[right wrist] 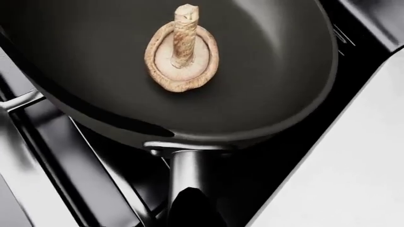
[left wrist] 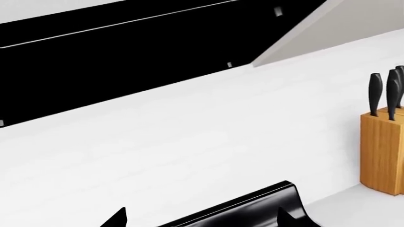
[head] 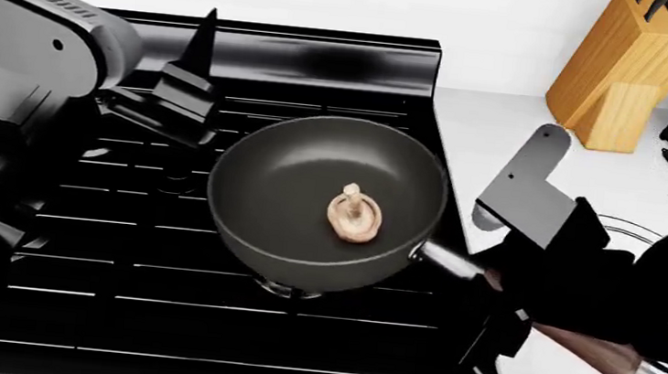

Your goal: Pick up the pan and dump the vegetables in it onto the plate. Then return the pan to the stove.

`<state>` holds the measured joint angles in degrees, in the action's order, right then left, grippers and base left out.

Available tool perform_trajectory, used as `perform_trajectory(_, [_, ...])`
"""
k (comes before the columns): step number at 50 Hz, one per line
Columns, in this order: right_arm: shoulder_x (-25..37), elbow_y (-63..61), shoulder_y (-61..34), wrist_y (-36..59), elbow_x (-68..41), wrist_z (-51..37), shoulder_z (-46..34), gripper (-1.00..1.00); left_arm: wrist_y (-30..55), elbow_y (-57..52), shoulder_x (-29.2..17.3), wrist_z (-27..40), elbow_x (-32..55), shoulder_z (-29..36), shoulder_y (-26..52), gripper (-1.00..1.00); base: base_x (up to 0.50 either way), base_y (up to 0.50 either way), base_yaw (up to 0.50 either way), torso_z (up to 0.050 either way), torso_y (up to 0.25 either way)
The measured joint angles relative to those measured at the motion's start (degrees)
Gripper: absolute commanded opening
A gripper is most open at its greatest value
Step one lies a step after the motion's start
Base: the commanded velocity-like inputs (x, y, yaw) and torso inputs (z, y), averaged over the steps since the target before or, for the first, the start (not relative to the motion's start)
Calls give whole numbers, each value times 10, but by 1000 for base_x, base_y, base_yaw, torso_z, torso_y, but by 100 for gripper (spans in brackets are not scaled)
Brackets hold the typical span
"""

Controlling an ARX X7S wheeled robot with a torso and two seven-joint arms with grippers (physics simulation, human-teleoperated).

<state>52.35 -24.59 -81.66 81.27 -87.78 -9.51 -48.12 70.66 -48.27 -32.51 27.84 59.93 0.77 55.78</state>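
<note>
Pan (head: 309,189) on stove (head: 179,273), mushroom (head: 353,215) cap-down inside, right gripper (head: 521,292) over handle (head: 576,344) at 4 o'clock, grip state indiscernible, left gripper empty above stove at left.

Pan (head: 309,185): dark grey, deep, upright on stove (head: 174,319) grates, wooden handle over the counter. Mushroom (head: 353,215): tan, cap down, stem up, inside the pan.

This is a simulated home kitchen. A glossy black gas stove (head: 222,323) with black grates and a raised back panel stands against a plain white wall. Beside it runs a white bench (head: 487,128) carrying a wooden knife block (head: 627,77) full of black-handled knives. A pan (head: 299,170) holding a mushroom (head: 353,215) sits on the grates.
</note>
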Motion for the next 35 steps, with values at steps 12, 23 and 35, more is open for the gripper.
perform_trajectory(12, [24,-17,-18,-12,-50,-39,20,-100,-1,-8,-8,9,17,-14,-1,100,0,0,0,0,1])
perform_trajectory(23, [55,-38,-46,-22,-151,-121,24,-100,5,-8,-18,16,43,-26,27,100,0,0,0,0,0])
perform_trajectory(35, [91,-54,-81,-40,-256,-205,17,-100,-10,-9,-29,8,40,-32,27,100,0,0,0,0,1])
